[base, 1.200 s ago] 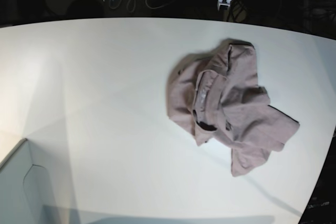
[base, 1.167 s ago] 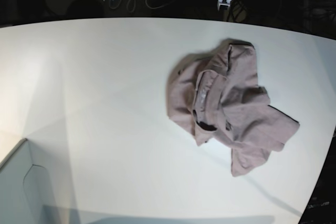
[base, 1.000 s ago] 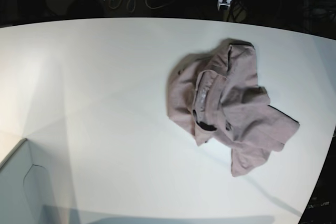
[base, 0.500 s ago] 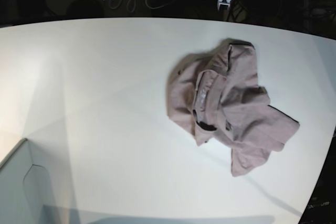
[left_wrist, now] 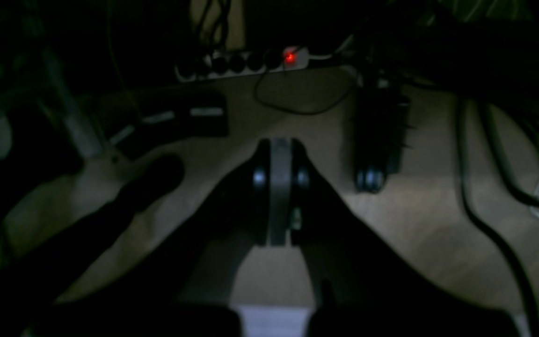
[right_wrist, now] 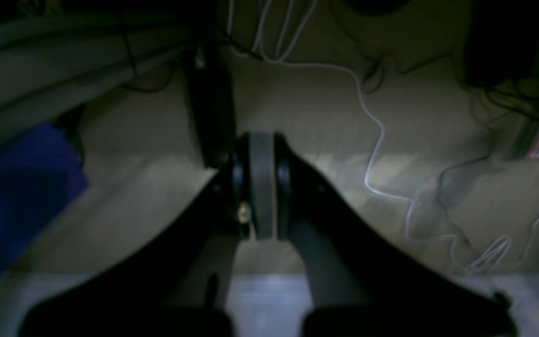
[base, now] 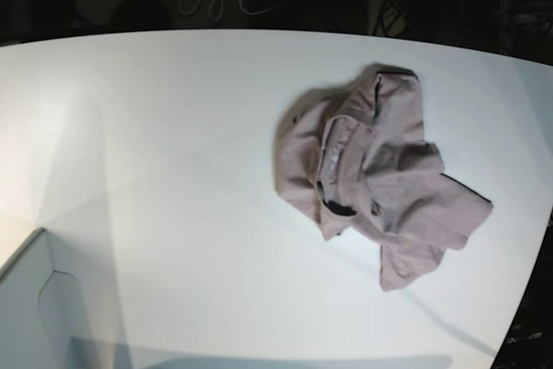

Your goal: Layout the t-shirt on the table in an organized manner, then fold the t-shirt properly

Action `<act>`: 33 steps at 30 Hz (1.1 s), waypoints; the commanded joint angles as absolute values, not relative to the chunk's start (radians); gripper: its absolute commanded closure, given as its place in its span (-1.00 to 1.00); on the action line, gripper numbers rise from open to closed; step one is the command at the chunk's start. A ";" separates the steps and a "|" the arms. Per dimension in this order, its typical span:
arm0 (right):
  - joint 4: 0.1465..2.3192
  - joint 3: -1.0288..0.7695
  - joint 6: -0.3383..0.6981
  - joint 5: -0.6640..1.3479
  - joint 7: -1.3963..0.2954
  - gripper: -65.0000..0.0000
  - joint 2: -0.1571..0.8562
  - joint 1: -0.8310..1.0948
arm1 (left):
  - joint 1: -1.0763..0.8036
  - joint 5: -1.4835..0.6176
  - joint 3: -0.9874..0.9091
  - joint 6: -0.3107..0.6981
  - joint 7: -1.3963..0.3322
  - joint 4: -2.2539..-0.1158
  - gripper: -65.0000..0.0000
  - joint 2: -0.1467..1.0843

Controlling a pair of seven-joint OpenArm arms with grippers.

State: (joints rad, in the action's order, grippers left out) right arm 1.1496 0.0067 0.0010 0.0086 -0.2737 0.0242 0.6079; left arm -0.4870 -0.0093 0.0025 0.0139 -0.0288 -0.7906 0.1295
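Basically still at layout, nothing gripped: t-shirt (base: 373,177) lies crumpled near the table's (base: 155,170) right edge. Left gripper (left_wrist: 279,196) and right gripper (right_wrist: 260,187) both have jaws together, moving beyond the far edge. Next: reach in, spread it flat.

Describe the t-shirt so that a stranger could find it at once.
Look at the large white table, on its right half in the base view. The t-shirt lies there crumpled, a dusty mauve heap with a darker collar opening; nothing else there is cloth or coloured.
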 commanded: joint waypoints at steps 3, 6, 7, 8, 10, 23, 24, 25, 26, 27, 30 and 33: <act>1.328 0.004 0.004 0.010 -0.259 1.00 0.028 0.696 | -0.595 -0.007 0.001 0.004 -0.093 -1.009 1.00 0.150; 1.495 0.001 0.004 0.010 -0.259 1.00 0.038 0.773 | -0.671 -0.007 -0.002 0.004 -0.171 -1.194 1.00 0.160; 1.555 0.002 0.004 0.010 -0.259 1.00 0.038 0.800 | -0.697 -0.008 -0.012 0.004 -0.182 -1.256 1.00 0.166; 1.616 0.001 0.004 0.010 -0.259 1.00 0.038 0.823 | -0.720 -0.008 -0.027 0.004 -0.186 -1.314 0.99 0.163; 1.715 -0.001 0.004 0.008 -0.262 1.00 0.038 0.857 | -0.763 -0.008 -0.062 0.004 -0.188 -1.419 0.99 0.159; 2.028 0.015 0.007 0.008 -0.394 1.00 0.062 0.848 | -0.851 -0.008 -0.107 0.005 -0.188 -1.850 0.29 0.165; 2.025 0.036 0.007 0.008 -0.394 0.98 0.065 0.829 | -0.846 -0.008 -0.107 0.005 -0.186 -1.863 0.16 0.165; 2.025 0.053 0.007 0.008 -0.395 0.92 0.065 0.817 | -0.832 -0.008 -0.107 0.005 -0.185 -1.874 0.05 0.163; 2.028 0.065 0.007 0.008 -0.397 0.85 0.065 0.811 | -0.820 -0.008 -0.107 0.005 -0.188 -1.885 -0.03 0.160; 2.029 0.084 0.007 0.008 -0.400 0.79 0.065 0.806 | -0.808 -0.008 -0.105 0.005 -0.188 -1.897 -0.08 0.157; 2.029 0.143 0.007 0.008 -0.427 0.54 0.067 0.766 | -0.760 -0.008 -0.096 0.005 -0.188 -1.917 -0.13 0.128; 2.029 0.219 0.007 0.008 -0.449 0.33 0.088 0.723 | -0.710 -0.008 -0.105 0.005 -0.188 -1.919 -0.14 0.077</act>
